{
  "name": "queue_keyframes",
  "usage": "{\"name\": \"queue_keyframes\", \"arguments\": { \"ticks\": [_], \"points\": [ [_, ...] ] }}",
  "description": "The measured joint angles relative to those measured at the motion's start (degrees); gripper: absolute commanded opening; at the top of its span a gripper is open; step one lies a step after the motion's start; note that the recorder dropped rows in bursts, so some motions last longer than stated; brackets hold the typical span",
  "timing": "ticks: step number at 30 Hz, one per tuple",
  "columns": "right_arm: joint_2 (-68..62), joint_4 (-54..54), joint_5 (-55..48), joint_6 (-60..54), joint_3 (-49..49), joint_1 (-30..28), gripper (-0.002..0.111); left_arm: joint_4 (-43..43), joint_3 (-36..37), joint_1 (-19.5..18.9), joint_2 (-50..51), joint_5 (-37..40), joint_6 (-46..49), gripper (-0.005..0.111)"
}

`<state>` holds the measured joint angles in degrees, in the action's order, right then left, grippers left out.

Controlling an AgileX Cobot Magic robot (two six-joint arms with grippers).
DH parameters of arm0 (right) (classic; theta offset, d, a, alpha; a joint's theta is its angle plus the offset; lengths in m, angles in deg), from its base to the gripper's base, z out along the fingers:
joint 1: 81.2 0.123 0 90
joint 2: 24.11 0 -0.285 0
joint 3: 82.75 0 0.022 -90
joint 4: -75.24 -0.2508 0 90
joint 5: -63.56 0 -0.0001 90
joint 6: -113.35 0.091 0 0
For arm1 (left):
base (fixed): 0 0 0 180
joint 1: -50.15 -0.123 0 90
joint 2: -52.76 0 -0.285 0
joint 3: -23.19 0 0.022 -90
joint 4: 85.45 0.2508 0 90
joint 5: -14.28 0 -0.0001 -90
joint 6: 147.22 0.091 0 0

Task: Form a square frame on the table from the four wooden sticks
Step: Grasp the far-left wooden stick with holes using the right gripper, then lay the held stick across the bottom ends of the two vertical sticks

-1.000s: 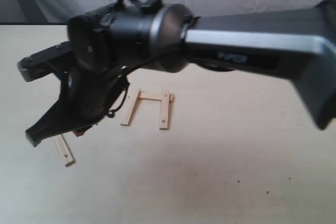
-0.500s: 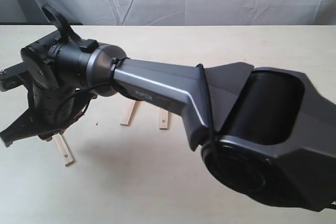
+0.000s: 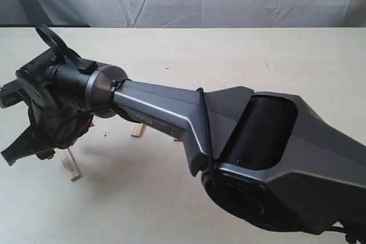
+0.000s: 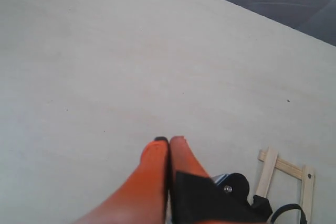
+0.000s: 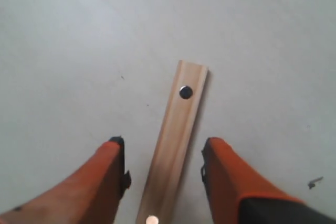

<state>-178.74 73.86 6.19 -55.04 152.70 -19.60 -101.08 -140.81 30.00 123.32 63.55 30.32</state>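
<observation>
Right arm (image 3: 166,107) crosses the table (image 3: 257,50); room beyond seems free.

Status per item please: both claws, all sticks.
Right claw: open, straddling the loose stick, not gripping.
Left claw: shut, empty.
Loose stick: lying flat on the table, apart from the others.
Three other sticks: laid as a U, frame unfinished.
</observation>
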Motion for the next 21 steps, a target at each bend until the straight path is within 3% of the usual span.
{"name": "queue_keyframes", "arguments": {
  "ticks": [8, 11, 12, 13, 21],
  "points": [
    [-2.48, 1.38, 0.0, 1.32, 0.1, 0.38, 0.047, -0.98, 0.0, 0.0, 0.0, 0.0, 0.0, 0.0],
    [-2.63, 1.38, 0.47, 1.45, 0.1, 0.74, 0.027, -2.13, 0.0, 0.0, 0.0, -0.12, 0.8, 0.0],
    [-2.63, 1.38, 0.29, 1.45, 0.1, 0.79, 0.018, -2.25, 0.0, 0.0, 0.0, -0.12, 0.96, 0.0],
    [-2.63, 1.38, 0.13, 1.33, 0.12, 0.79, 0.001, -2.41, 0.0, 0.0, 0.0, -0.12, 1.07, 0.0],
    [2.17, 1.38, -11.26, -6.23, 0.32, -1.29, -0.001, -2.55, 0.0, 0.0, 0.0, 0.01, 2.45, 0.0]
  ]
}}
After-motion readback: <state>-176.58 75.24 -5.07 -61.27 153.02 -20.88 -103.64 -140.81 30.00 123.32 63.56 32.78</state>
